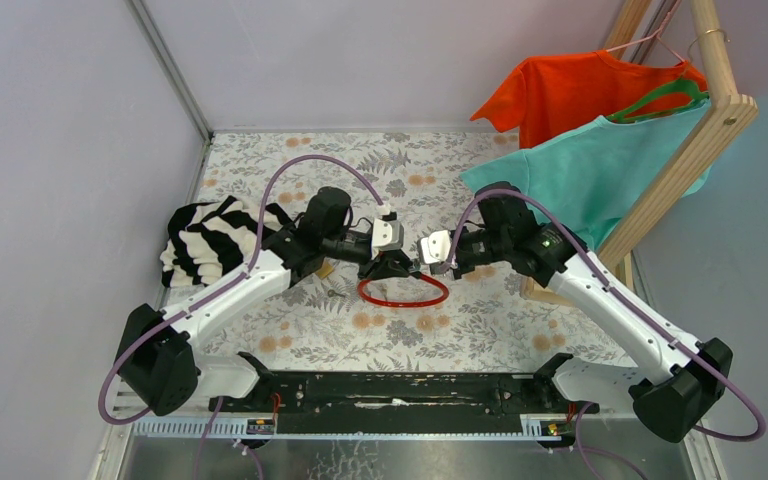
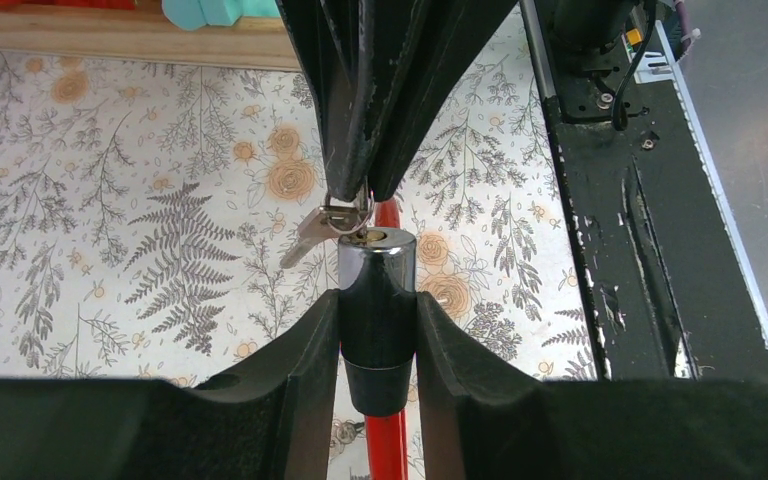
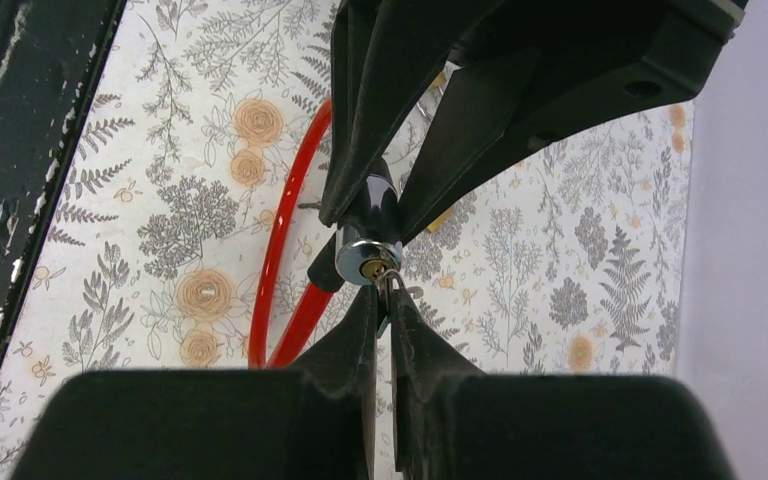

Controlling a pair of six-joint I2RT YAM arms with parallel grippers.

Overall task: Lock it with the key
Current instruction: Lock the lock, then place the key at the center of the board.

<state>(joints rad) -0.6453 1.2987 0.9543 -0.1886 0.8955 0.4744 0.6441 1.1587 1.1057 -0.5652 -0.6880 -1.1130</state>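
The lock is a chrome and black cylinder [image 2: 377,300] on a red cable loop [image 1: 403,293], held up over the flowered table. My left gripper [image 2: 378,330] is shut on the cylinder's black body, one pad on each side. My right gripper [image 3: 384,300] faces it, shut on the key [image 3: 387,285], whose tip is at the brass keyhole in the chrome face [image 3: 368,262]. The blade is hidden between the fingers. A second key [image 2: 305,238] dangles from the ring beside the keyhole. In the top view both grippers meet at mid-table [image 1: 412,260].
A black-and-white striped cloth [image 1: 205,240] lies on the left. A wooden rack [image 1: 680,170] at the right carries a teal shirt [image 1: 600,170] and an orange shirt [image 1: 570,90]. The black base rail [image 1: 400,390] runs along the near edge.
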